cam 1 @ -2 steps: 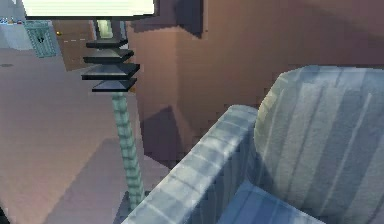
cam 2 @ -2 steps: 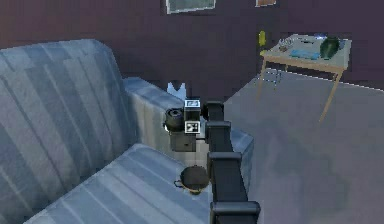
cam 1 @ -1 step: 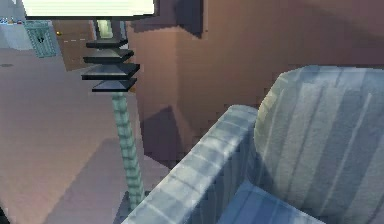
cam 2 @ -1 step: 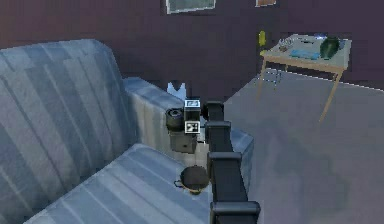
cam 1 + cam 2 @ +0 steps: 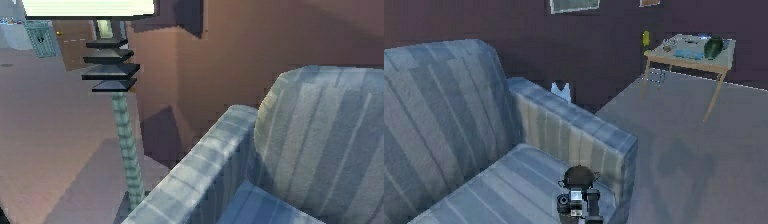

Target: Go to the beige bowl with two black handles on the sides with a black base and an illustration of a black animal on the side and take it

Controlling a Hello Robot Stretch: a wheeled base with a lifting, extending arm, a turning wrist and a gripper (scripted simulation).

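Gotta back off the blue-grey striped fabric armchair [image 5: 454, 110] and roll toward the pale wooden table [image 5: 679, 62], no telling the state of the fingers [image 5: 576, 177] tbh

- Striped blue-grey sofa [image 5: 454, 110] sits right up close, broad padded arm and all.
- Floor lamp [image 5: 122, 120] stands just beside it: pale shade, dark stacked tiers, ribbed pole.
- Dark maroon wall [image 5: 250, 50] behind, framed picture [image 5: 574, 6] high up.
- Small wooden table [image 5: 684, 67] stands well apart on the grey floor [image 5: 694, 150].
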